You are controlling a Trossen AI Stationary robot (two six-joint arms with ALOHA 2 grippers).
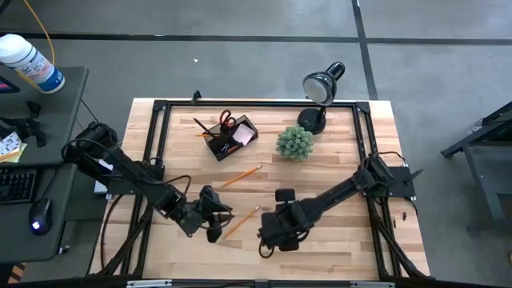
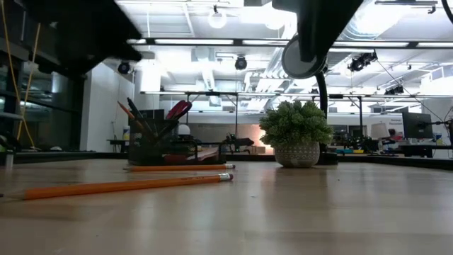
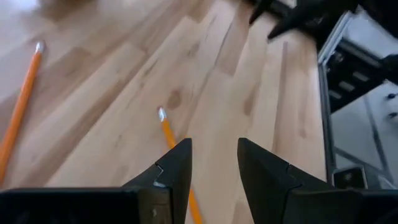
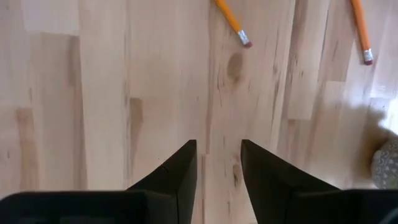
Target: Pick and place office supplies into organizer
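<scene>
The dark organizer stands at the table's far middle, with red-handled scissors, black pens and a pink sticky-note pad in it. Two orange pencils lie flat on the wood: one near the middle, one nearer the front. My left gripper hovers open above the front pencil, whose eraser end shows just ahead of one finger. To the right of that pencil, my right gripper points down at bare wood, open with nothing between its fingers.
A green spiky plant in a pot and a black desk lamp stand at the far right. A black frame runs round the table's edge. Bare wood lies in front of and to the right of the pencils.
</scene>
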